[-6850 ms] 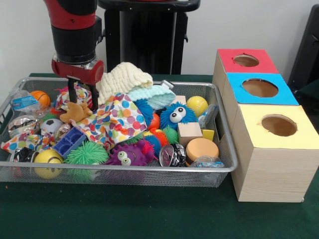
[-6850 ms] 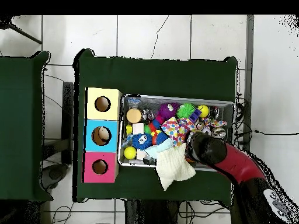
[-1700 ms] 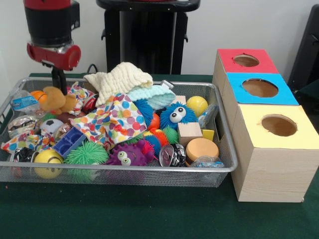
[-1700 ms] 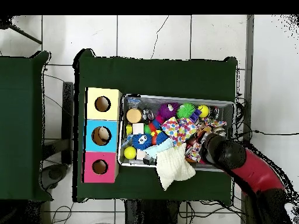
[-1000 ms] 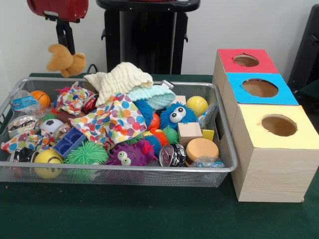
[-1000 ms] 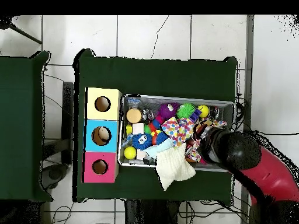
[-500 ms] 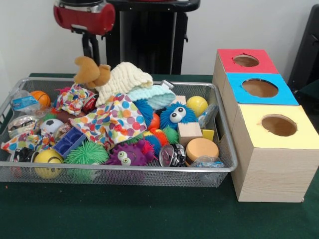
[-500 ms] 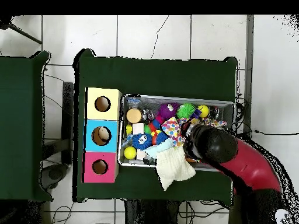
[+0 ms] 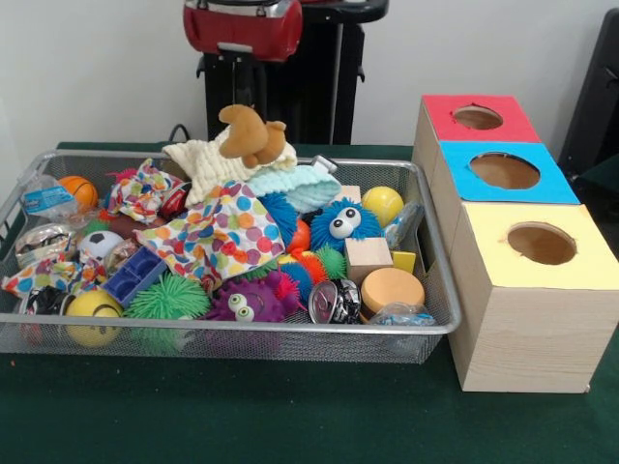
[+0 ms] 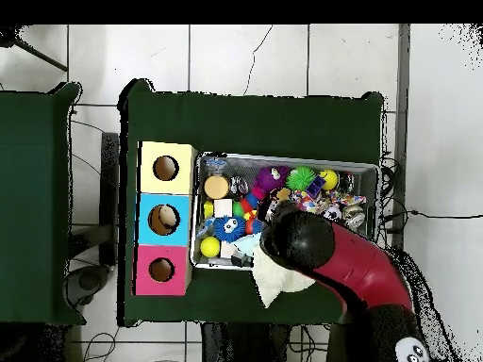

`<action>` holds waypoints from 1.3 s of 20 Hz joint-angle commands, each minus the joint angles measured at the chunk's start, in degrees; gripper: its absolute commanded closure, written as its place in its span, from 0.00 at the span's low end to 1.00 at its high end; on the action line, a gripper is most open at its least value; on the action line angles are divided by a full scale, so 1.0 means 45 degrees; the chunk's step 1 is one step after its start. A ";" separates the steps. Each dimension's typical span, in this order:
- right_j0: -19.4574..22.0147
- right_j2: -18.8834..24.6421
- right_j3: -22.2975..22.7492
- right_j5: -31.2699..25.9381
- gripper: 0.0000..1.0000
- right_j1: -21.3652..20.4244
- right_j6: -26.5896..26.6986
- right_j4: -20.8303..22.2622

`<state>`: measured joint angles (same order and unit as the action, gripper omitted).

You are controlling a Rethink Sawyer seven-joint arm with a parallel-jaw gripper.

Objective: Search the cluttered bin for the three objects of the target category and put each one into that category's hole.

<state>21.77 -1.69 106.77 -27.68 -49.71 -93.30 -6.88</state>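
The black two-finger gripper (image 9: 244, 104) hangs below the red and black arm's wrist (image 9: 243, 26) with its fingers clamped on the small tan plush animal (image 9: 251, 132), which dangles clear of the bin contents, above the cream knitted cloth (image 9: 224, 155) at the far side of the silver wire-mesh bin (image 9: 232, 332). Compared with the view half a second ago, the gripper and plush have shifted sideways toward the boxes; one second ago the plush hung above the left part of the bin, and nearly seven seconds ago it lay among the clutter at the left of the bin. The change indicates that the pick has succeeded and the transfer stage is under way. In the overhead view the arm (image 10: 321, 253) covers the middle of the bin, so the plush is mostly hidden there. Beside the bin stand three wooden boxes with round holes: the red-topped box (image 9: 479, 118), the blue-topped box (image 9: 505, 171) and the yellow-topped box (image 9: 538, 245). The pictures do not show which hole belongs to the plush category. The plush is still well apart from all three boxes, so no deposit has occurred. The multicoloured polka-dot cloth (image 9: 222, 232), the blue furry ball with googly eyes (image 9: 343, 223) and the green spiky rubber ball (image 9: 166, 299) lie undisturbed in the bin. The grasp appears to hold one end of the plush only; a swing during travel could loosen it.
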 commanded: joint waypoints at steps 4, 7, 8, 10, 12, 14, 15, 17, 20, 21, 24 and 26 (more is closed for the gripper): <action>0.1024 0.2077 0.5845 0.5104 1.00 -0.1229 -0.4053 -0.0862; 0.0638 0.2053 0.6556 0.5905 1.00 -0.1293 -0.4497 -0.0800; 0.0343 0.1882 0.6717 0.6028 1.00 -0.1368 -0.4612 -0.0848; -0.0415 0.1483 0.7178 0.6348 1.00 -0.1613 -0.4941 -0.1032; -0.1155 0.1056 0.7500 0.6362 1.00 -0.1918 -0.5097 -0.1323; -0.1832 0.0642 0.7796 0.6194 1.00 -0.2245 -0.5163 -0.1584; -0.2179 0.0431 0.7933 0.6120 1.00 -0.2363 -0.5204 -0.1694; -0.3055 -0.0210 0.8008 0.5946 1.00 -0.2366 -0.5257 -0.1894; -0.3991 -0.0587 0.8185 0.6285 1.00 -0.2159 -0.5599 -0.2157; -0.4176 -0.0551 0.8283 0.6475 1.00 -0.2119 -0.5774 -0.2239; -0.4955 -0.0557 0.8387 0.6818 1.00 -0.2080 -0.6372 -0.2713; -0.5541 -0.0675 0.8283 0.7021 1.00 -0.1903 -0.6697 -0.3097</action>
<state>0.14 -2.87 141.39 0.28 -59.21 -103.49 -14.68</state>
